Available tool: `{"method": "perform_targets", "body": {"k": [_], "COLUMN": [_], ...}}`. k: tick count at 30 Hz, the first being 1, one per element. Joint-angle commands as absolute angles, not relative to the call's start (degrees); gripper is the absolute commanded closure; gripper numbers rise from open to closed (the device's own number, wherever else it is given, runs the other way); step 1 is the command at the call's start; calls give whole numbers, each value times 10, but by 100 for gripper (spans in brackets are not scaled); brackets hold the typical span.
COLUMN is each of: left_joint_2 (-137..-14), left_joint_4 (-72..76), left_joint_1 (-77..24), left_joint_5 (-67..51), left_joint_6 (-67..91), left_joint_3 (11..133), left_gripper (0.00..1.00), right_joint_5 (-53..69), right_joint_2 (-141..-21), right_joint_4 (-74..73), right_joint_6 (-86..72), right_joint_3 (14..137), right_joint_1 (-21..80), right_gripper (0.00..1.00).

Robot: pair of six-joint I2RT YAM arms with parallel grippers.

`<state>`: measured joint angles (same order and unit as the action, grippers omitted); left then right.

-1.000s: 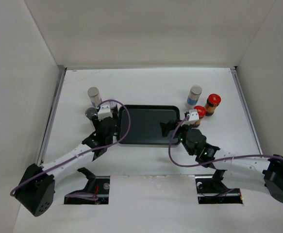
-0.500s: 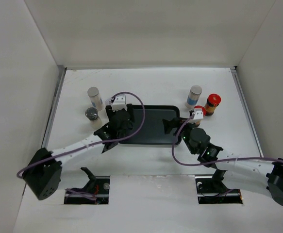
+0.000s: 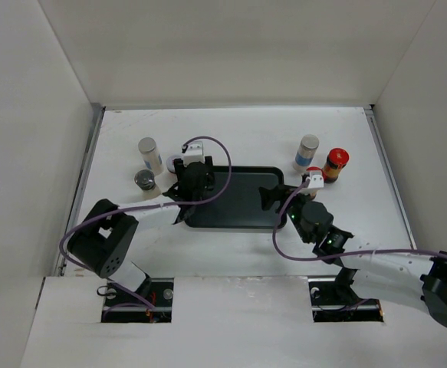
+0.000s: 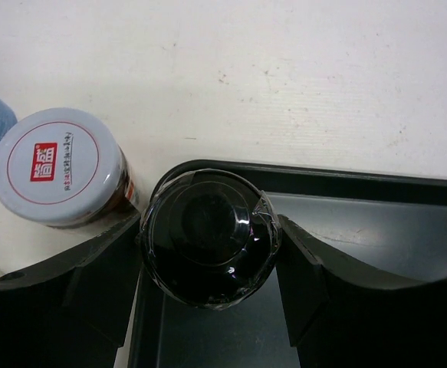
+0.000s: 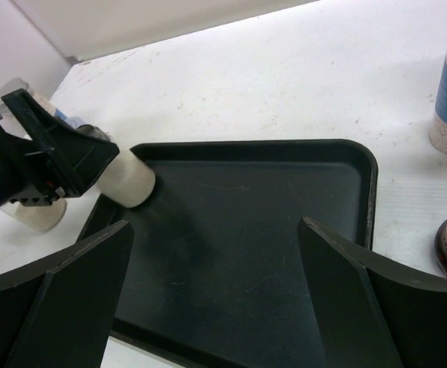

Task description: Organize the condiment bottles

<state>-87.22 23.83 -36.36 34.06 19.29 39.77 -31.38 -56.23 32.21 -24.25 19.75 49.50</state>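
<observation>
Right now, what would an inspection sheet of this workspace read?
Surface: white table, faint marks; black tray mid-table.
Job's things: black-capped jar over the tray's far-left corner; silver-capped jar, grey-capped jar and white-capped jar left of it; blue-labelled jar, red-capped jar and second red-capped jar right of it.
Clutter: nothing seen.
End effectors: left end effector shut on the black-capped jar; right end effector open above the tray.
Cables: purple cable off each wrist.
Surroundings: white walls on three sides.
</observation>
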Motion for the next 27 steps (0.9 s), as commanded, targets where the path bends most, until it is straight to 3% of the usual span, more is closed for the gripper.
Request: {"method": "perform_targets", "body": {"k": [1, 4, 10, 13, 17, 20, 27], "left_joint_2": [-872, -884, -886, -854, -764, -660, -452], "left_joint_4": [341, 361, 364, 358, 350, 300, 2], "left_joint_1": [-360, -363, -366, -376, -391, -400, -342], "left_joint_5": [334, 337, 342, 352, 376, 423, 449], "left_joint_6": [190, 186, 183, 183, 178, 184, 298], "left_joint_3": [407, 403, 406, 402, 371, 331, 291], "left_gripper": [53, 49, 15, 8, 4, 9, 9], "right_joint_5": [-311, -307, -306, -306, -306, -306, -291], "right_joint_2": [-565, -568, -558, -552, -550, -549, -566], "right_joint_4": [354, 355, 354, 354, 352, 352, 353], "right_joint_6": [-250, -250, -250, -252, -252, -256, -260], "right_joint_3": [197, 200, 198, 193, 194, 192, 198], "right_joint_1": [491, 492, 492, 490, 492, 490, 490], "right_gripper": [5, 5, 5, 5, 4, 4, 3]}}
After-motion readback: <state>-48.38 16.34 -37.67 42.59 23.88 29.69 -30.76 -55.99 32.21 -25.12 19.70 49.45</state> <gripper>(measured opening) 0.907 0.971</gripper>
